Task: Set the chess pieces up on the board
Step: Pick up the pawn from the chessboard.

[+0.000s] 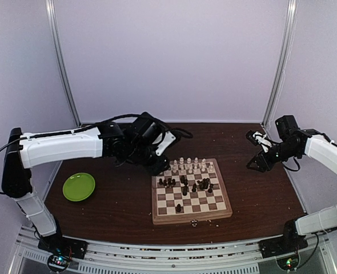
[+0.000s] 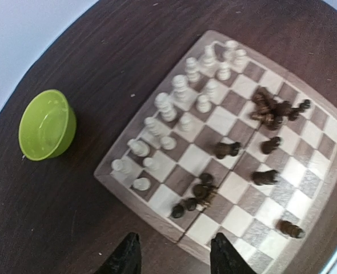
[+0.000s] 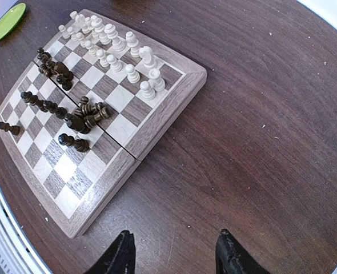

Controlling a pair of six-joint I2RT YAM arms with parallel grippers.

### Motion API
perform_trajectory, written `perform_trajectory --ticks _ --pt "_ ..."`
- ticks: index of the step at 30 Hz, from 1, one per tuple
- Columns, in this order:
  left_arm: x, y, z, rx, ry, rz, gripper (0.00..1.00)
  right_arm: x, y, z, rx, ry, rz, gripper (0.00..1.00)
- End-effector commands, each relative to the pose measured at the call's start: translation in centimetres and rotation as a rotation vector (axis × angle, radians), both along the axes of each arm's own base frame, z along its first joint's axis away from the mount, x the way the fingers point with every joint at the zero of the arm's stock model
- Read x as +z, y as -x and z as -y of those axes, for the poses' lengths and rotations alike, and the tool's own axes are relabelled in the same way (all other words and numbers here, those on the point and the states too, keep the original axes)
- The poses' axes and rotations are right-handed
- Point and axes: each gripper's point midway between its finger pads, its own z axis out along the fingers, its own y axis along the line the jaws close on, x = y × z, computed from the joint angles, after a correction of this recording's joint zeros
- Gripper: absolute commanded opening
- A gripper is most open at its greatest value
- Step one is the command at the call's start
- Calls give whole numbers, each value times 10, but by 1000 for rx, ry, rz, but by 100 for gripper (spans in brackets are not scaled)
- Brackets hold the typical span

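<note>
The board (image 1: pixel 192 218) lies mid-table. Cream-white chess pieces (image 1: pixel 190 165) stand in two rows along its far side. Dark chess pieces (image 1: pixel 185 184) sit in loose clumps on the middle squares, some lying on their side. My left gripper (image 1: pixel 159 165) hovers by the board's far-left corner. In the left wrist view it (image 2: pixel 174 260) is open and empty above the board's rim (image 2: pixel 139 206), near a dark clump (image 2: pixel 200 191) and the white rows (image 2: pixel 180 97). My right gripper (image 3: pixel 174 257) is open over bare table, right of the board (image 3: pixel 174 111).
A lime-green plate (image 1: pixel 79 186) lies left of the board. One dark piece (image 1: pixel 179 208) stands alone near the board's front. Pale walls close the table's back and sides.
</note>
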Motion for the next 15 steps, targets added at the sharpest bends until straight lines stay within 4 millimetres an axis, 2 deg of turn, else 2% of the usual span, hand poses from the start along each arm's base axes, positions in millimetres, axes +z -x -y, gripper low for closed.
perform_trajectory --ticks 1,5,9,15 --pt "-29 -31 -16 120 -16 -47 42 -2 0 0 11 15 -2 48" --pt "-44 -41 -17 133 -4 -122 37 -4 -1 1 5 22 -9 48" --pt "-64 -45 -19 147 -33 -177 40 -6 -1 2 4 26 -7 48" --pt "-89 -51 -20 174 -49 -233 37 -11 -2 4 1 41 -18 48"
